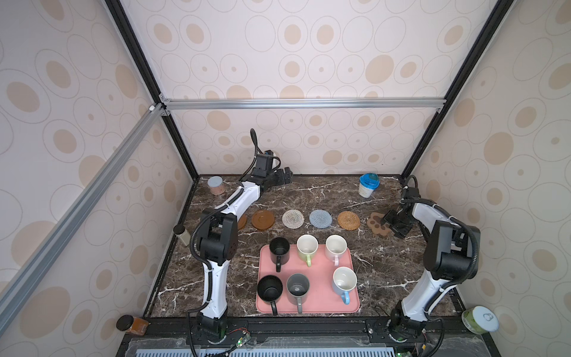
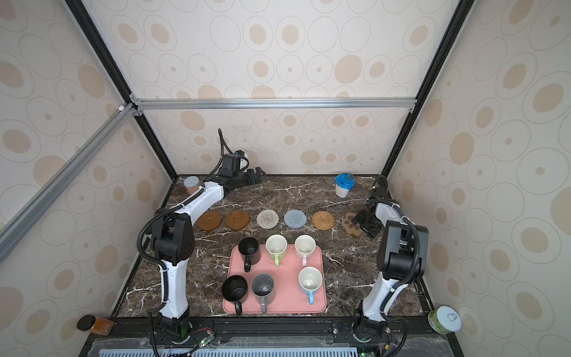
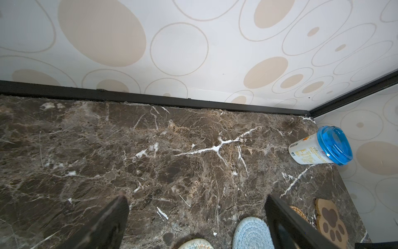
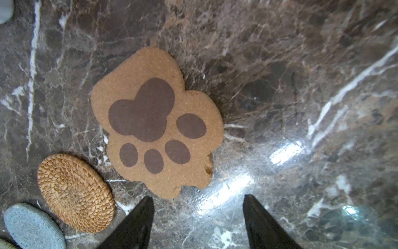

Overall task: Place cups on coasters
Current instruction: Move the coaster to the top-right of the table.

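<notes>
here left fingers (image 3: 107,222) and right fingers (image 4: 135,222) gape empty over glossy veined marble (image 3: 172,151).

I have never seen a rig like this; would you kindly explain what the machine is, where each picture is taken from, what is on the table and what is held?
These are two robot arms, each ending in a two-fingered gripper. Two pictures look down on the whole scene from overhead; the other two come from cameras on the wrists. On the marble table a pink tray carries six mugs, a grey mug among them. Beyond it six coasters lie in a row, the paw-shaped coaster at the right arm's end. A blue-lidded jar and a small can stand at the back. The left gripper and right gripper are both open and hold nothing.
</notes>
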Controlling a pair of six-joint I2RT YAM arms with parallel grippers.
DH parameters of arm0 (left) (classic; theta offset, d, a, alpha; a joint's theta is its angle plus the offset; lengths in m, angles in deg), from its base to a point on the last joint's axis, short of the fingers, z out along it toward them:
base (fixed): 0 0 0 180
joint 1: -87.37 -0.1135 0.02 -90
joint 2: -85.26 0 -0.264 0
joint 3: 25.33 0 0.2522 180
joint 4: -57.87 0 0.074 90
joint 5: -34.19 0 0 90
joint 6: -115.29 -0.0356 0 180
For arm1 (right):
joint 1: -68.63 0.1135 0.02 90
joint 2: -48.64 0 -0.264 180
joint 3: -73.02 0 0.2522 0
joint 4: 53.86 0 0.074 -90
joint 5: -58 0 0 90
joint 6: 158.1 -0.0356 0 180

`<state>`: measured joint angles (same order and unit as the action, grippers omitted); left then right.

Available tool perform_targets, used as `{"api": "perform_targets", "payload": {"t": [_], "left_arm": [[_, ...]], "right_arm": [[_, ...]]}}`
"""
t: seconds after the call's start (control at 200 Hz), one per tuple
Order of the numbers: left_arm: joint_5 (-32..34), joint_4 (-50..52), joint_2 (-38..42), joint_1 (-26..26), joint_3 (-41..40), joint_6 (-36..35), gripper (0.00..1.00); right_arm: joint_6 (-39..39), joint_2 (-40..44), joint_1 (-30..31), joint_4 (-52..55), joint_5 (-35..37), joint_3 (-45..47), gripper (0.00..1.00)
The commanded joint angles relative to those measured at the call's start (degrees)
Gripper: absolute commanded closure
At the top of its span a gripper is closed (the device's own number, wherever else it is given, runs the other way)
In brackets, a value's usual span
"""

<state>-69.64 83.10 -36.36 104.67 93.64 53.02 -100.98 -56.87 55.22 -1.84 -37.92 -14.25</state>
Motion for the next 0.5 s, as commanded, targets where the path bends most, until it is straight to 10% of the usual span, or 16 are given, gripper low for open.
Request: {"api": "perform_targets", "payload": {"t": [0.0, 0.495], "left_arm": [[-0.1, 0.4, -0.4, -0.5, 2.2, 0.8, 0.00], [0.7, -1.4, 1.1, -0.5, -0.4, 2.0, 0.00]], "right_arm": [[0.3, -2.4, -2.0, -0.6, -2.4, -2.1, 0.31], [-4.6, -7.8, -4.9, -5.2, -6.8, -5.3, 0.33]]}}
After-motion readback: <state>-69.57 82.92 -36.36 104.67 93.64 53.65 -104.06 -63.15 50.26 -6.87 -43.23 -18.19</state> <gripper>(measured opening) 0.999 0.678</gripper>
